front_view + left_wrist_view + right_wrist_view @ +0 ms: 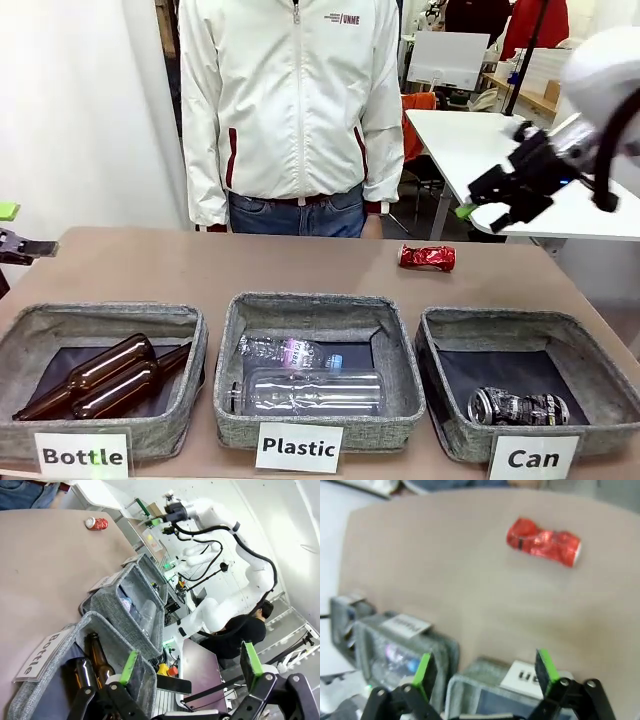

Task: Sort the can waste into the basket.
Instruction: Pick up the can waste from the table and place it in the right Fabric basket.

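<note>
A crushed shiny red can (427,257) lies on the table beyond the baskets, also seen as the red can (543,542) and the red can (96,523). A dark crushed can (517,406) rests inside the grey basket (432,345) marked "Can" at the right. My right gripper (485,205) hangs open in the air above and right of the red can, holding nothing; its green pads (546,666) frame the basket's edge below. My left gripper (190,662) is open and empty above the "Bottle" basket (55,665); its tip (20,245) shows at the left edge.
The "Bottle" basket (30,330) holds brown glass bottles (100,375). The middle "Plastic" basket (235,330) holds clear plastic bottles (310,390). A person in a white jacket (290,110) stands at the far side. Bare tabletop (200,265) lies beyond the baskets.
</note>
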Motion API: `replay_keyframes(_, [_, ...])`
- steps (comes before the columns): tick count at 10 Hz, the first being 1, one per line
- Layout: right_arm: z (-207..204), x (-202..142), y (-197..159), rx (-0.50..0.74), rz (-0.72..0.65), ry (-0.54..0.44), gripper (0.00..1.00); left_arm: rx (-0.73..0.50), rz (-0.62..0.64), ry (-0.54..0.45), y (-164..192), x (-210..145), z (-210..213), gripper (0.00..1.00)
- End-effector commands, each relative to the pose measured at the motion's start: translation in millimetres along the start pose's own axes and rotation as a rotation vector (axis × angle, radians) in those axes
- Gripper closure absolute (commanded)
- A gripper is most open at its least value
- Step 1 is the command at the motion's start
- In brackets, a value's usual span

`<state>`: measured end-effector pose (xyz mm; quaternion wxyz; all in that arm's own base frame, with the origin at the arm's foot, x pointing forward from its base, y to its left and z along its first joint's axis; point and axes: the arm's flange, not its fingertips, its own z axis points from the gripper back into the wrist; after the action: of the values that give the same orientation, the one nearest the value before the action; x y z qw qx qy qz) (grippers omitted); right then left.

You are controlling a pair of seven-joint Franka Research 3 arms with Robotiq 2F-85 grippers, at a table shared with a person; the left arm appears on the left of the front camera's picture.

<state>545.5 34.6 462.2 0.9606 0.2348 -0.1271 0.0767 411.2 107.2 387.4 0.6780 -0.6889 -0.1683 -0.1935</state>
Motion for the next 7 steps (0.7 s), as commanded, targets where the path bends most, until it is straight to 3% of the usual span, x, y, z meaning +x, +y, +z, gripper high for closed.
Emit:
replay_keyframes(1, [-36,61,-2,-0.166,-0.085,0.043,0.00,0.003,0.005,0.011,-3,-2,0,0.00])
replay_keyframes(3, [-76,86,16,-0.282,-0.110,0.056,0.00,0.003,0.005,0.011,-3,-2,0,0.00])
replay_keyframes(5, [-107,111,12,-0.403,-0.159,0.044,0.00,0.003,0.005,0.011,-3,-2,0,0.00])
replay_keyframes(7, [-110,110,18,-0.421,-0.083,0.004,0.00,0.003,0.005,0.011,-3,-2,0,0.00])
